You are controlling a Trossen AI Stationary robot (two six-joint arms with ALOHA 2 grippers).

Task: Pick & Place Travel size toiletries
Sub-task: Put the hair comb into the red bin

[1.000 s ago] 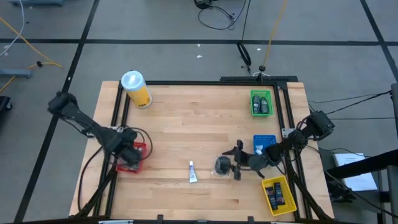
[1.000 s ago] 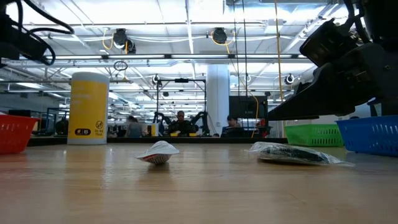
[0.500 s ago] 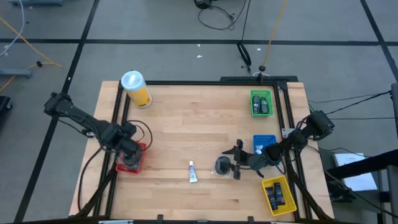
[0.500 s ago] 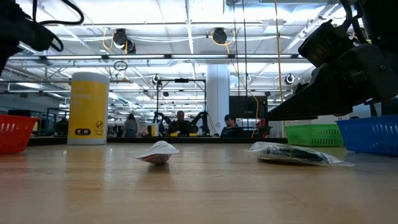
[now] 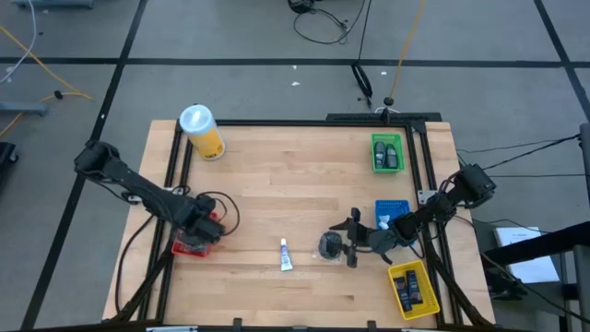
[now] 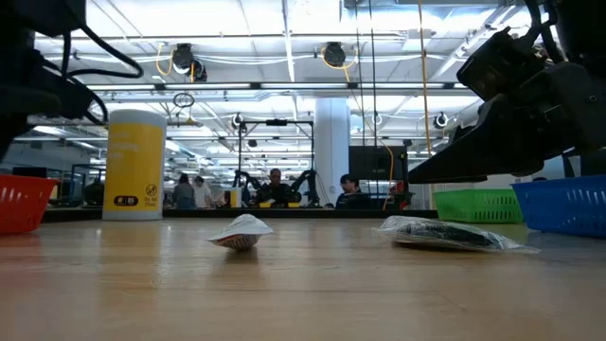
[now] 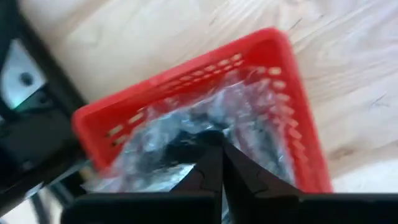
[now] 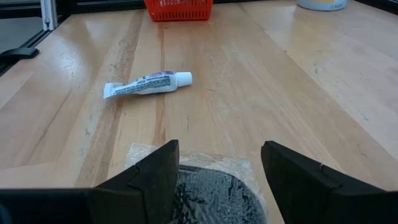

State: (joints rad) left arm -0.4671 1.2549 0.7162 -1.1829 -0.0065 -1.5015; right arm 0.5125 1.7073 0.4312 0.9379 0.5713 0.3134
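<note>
A round dark grey packet in clear wrap (image 5: 329, 244) (image 8: 211, 194) lies flat on the table. My right gripper (image 5: 349, 242) (image 8: 219, 163) is open and level, with a finger on each side of the packet's near edge, touching nothing. A white-blue tube (image 5: 286, 254) (image 8: 147, 83) lies on the table to the packet's left. My left gripper (image 5: 208, 227) (image 7: 215, 142) is shut, pointing down into the red bin (image 5: 189, 243) (image 7: 180, 93), where another clear-wrapped dark packet (image 7: 168, 140) sits. My left gripper comes from above, and its shut fingertips (image 7: 210, 149) are in the crinkled clear wrap (image 7: 239, 118) of the packet in the red bin. The wrap seems pinched at the tips. I cannot tell whether the packet is lifted or rests in the bin.
A yellow canister with a white lid (image 5: 201, 132) (image 6: 134, 163) stands at the far left corner. Along the right side stand a green bin with dark bottles (image 5: 387, 152), a blue bin (image 5: 391, 214) and a yellow bin (image 5: 412, 288). Bare wood stretches across the table's middle.
My left arm has swung its elbow about, and its gripper has shifted a little toward the table's right edge while staying over the red bin. The tube and the packet on the table have not moved.
</note>
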